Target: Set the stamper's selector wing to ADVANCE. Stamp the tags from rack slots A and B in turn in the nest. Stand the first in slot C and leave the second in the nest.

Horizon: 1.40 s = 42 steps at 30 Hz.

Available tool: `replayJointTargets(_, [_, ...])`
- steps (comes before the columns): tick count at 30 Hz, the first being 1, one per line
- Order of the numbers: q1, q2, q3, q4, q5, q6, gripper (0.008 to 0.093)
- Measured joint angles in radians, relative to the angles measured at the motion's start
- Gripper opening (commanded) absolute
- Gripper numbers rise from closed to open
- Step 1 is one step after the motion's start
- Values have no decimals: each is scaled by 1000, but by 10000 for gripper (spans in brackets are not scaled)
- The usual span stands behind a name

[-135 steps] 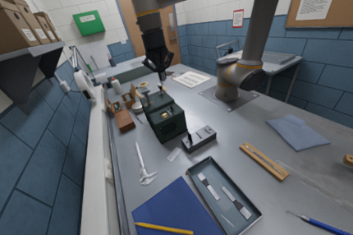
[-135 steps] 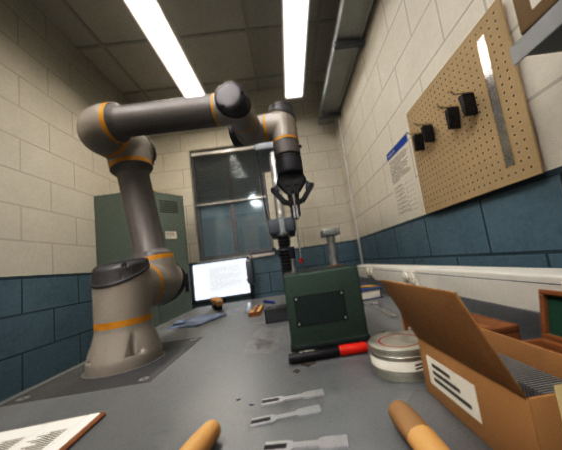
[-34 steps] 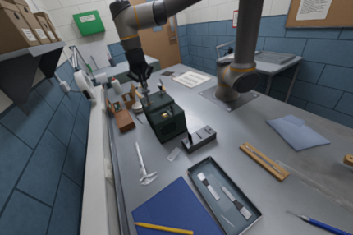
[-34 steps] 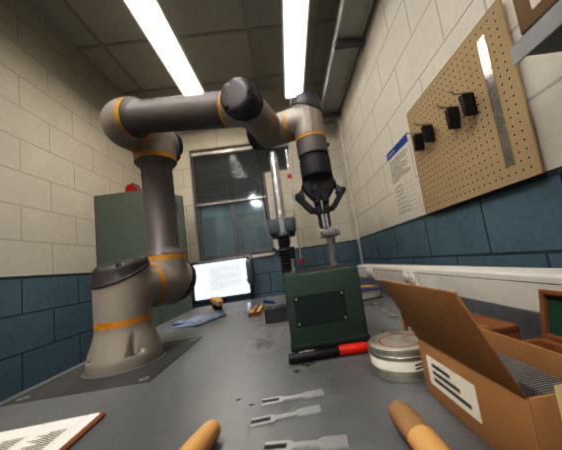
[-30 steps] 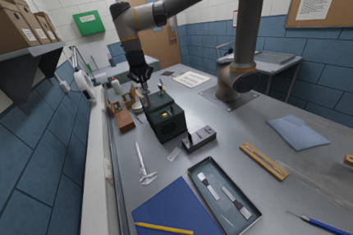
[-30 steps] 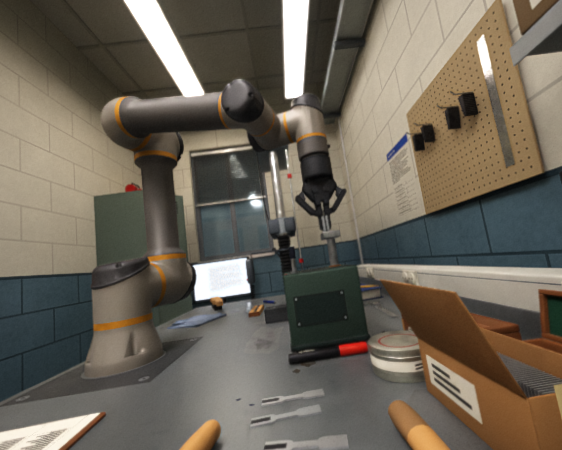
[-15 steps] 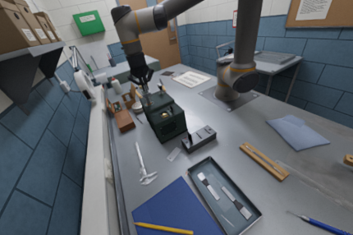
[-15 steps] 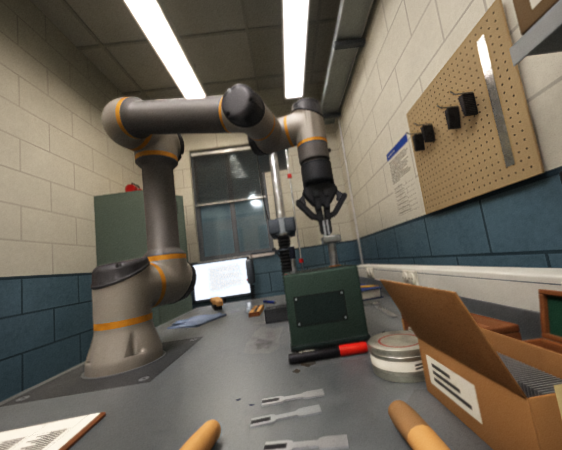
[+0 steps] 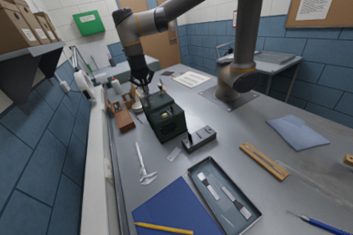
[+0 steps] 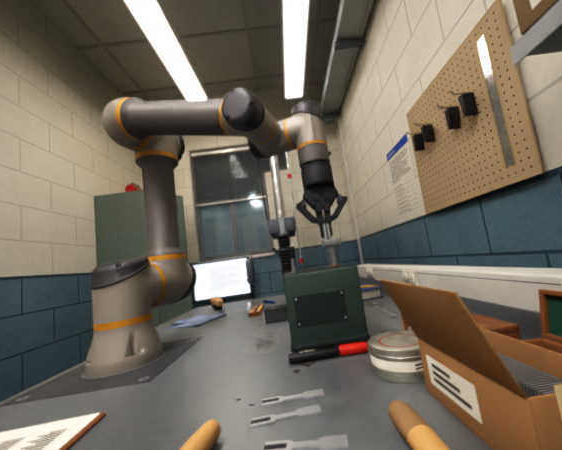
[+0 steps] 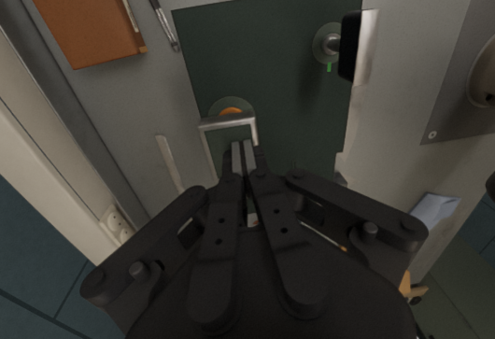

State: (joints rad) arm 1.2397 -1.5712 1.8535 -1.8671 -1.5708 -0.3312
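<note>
The dark green stamper stands on the grey bench near the wall side. My gripper hangs straight over the stamper's top with its fingers closed and empty, pressing down on the square silver plunger cap. The black selector wing sits on a round hub at the stamper's other top corner. The dark rack block stands on the bench in front of the stamper with one tag upright in it. A pale tag lies flat beside the rack.
An open cardboard box and a round tin sit behind the stamper, with a red and black marker at its base. A tray of tools, calipers and a blue folder lie toward the near end.
</note>
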Motion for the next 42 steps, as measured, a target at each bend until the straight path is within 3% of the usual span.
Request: replayJointTargets(42, [0, 12, 29, -40, 0, 0, 80])
